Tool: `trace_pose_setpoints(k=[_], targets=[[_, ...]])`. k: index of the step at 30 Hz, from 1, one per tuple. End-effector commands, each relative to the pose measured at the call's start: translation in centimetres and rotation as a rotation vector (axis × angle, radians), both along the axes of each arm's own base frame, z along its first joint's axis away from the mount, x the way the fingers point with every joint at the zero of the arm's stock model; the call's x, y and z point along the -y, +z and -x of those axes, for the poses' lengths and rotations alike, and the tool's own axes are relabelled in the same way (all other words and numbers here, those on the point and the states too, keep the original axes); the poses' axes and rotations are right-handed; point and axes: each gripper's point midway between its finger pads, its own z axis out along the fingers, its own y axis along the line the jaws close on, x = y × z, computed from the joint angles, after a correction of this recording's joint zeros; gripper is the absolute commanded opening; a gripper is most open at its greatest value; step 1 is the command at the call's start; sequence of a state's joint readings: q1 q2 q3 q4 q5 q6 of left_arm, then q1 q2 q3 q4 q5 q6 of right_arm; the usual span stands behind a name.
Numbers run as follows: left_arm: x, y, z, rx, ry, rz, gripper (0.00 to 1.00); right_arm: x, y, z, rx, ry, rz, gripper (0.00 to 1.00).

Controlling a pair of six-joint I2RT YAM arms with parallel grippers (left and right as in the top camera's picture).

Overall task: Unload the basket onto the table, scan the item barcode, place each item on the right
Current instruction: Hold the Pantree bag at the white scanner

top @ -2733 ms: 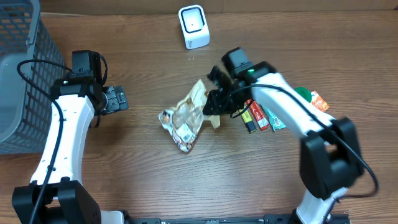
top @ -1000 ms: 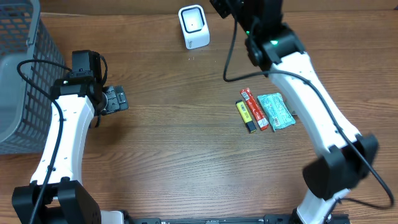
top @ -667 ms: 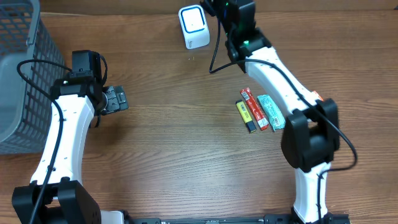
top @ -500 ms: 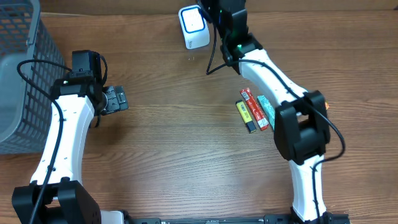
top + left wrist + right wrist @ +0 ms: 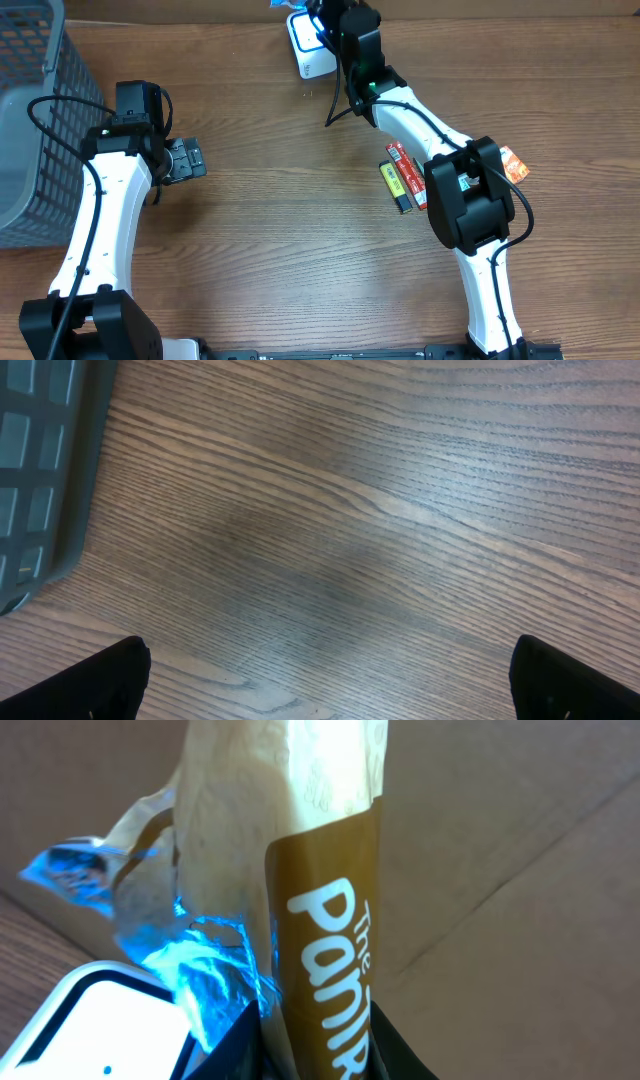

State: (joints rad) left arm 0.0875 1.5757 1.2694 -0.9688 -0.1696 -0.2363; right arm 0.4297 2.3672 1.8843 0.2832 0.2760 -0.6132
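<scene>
Your right jaws clamp the snack packet (image 5: pixel 322 925) — looks light, crinkly, floppy, so pinch near its end — left jaws gape.

One grey plastic mesh basket (image 5: pixel 30 120), one white boxy barcode scanner (image 5: pixel 305 60), one cream-and-brown plastic snack wrapper (image 5: pixel 320 950), one brown wooden table (image 5: pixel 300 260). Two white-and-black robot arms: left arm (image 5: pixel 100 210), right arm (image 5: pixel 425 122). Three small packets show (the right arm may hide more): one yellow-and-black stick packet (image 5: pixel 396 190), one red stick packet (image 5: pixel 401 168), one orange foil packet (image 5: pixel 513 165).
</scene>
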Motion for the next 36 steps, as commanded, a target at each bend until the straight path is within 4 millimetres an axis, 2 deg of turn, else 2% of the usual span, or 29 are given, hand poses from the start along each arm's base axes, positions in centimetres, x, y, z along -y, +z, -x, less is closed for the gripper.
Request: trace_pose_setpoints(k=[1,6,15,18,22,27,33,36], targets=[[-0.3,0.0,-0.1,0.001,0.01,-0.008,1.0,-1.3,0.8,0.5,0.011,-0.001,-0.003,0.04],[-0.3,0.0,-0.1,0.001,0.01,-0.008,1.0,-2.8,0.1,1.3,-0.014,0.001,0.015,0.04],[-0.3,0.0,-0.1,0.001,0.01,-0.008,1.0,-3.2,-3.6,2.9,-0.153,-0.033,0.109,0.04],[-0.3,0.0,-0.1,0.001,0.01,-0.008,1.0,-3.9,-3.6,3.2,-0.153,-0.022,0.111,0.04],[-0.3,0.0,-0.1,0.001,0.01,-0.008,1.0,-4.8,-2.2,3.8,-0.135,-0.008,0.093,0.04],[-0.3,0.0,-0.1,0.001,0.01,-0.008,1.0,-4.8,1.6,4.5,-0.104,-0.023,-0.008,0.03],[-0.3,0.0,-0.1,0.001,0.01,-0.008,1.0,-3.1,7.1,7.0,-0.154,-0.054,-0.171,0.03],[-0.3,0.0,-0.1,0.001,0.01,-0.008,1.0,-1.6,8.4,8.6,-0.213,-0.08,-0.193,0.04]])
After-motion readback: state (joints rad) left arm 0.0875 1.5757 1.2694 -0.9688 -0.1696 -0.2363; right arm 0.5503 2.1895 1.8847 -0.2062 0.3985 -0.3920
